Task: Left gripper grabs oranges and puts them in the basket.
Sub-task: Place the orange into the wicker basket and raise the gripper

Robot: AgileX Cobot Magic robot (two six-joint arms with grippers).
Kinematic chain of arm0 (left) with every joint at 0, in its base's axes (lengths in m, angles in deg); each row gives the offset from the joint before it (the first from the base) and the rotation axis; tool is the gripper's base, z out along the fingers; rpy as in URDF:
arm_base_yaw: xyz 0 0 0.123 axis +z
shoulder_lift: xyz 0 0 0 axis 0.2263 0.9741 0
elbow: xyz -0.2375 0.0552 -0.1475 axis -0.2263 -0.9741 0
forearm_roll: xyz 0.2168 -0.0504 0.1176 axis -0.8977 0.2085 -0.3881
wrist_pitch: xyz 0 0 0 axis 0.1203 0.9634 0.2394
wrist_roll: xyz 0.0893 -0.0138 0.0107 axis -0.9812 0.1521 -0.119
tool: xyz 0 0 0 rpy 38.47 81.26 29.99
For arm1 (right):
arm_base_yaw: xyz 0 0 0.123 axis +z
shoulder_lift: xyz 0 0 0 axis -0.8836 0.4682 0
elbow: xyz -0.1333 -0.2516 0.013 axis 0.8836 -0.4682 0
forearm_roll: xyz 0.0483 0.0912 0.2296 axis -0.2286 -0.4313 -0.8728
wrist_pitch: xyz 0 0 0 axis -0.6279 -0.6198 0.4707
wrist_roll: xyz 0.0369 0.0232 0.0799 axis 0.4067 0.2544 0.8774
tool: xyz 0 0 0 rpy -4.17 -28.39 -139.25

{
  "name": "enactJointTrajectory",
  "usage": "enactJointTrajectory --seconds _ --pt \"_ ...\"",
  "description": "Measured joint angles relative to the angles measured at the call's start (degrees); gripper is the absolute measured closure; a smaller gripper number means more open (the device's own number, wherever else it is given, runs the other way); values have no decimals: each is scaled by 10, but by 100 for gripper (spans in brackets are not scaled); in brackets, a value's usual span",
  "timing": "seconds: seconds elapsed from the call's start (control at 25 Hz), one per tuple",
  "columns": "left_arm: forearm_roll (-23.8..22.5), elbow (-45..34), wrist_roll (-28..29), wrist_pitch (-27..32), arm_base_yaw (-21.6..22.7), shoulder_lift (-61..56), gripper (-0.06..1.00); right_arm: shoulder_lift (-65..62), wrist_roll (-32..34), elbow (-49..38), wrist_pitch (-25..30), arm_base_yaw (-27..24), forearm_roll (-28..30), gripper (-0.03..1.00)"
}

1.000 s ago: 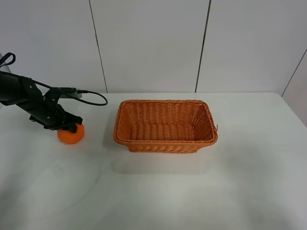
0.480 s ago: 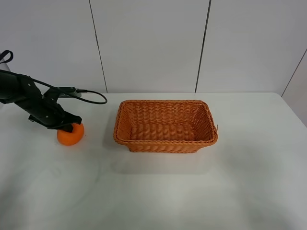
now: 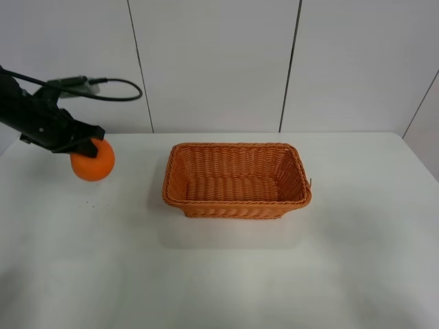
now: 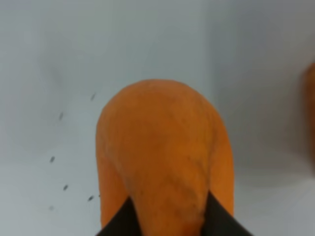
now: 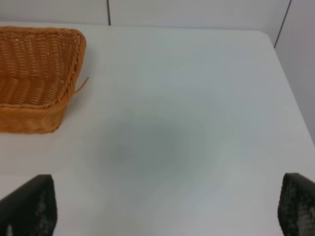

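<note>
Tabletop (image 3: 226,274) lies white beneath grey wall panels (image 3: 212,62); left gripper (image 3: 88,145) clamped round orange (image 3: 92,163), apart from basket (image 3: 236,205).

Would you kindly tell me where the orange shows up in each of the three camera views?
Exterior high: the orange is left of the basket, held in the left gripper.
Left wrist: the orange fills the middle.
Right wrist: not in it.
Shared landmark: the basket, also in the right wrist view.
</note>
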Motion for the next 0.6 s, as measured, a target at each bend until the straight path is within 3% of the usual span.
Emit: enactJointTrajectory --seconds 0.24,0.6 --pt "14 77 -9 55 -83 -50 73 0 0 0 0 0 0 27" --pt "16 183 15 63 -215 40 73 0 0 0 0 0 0 27"
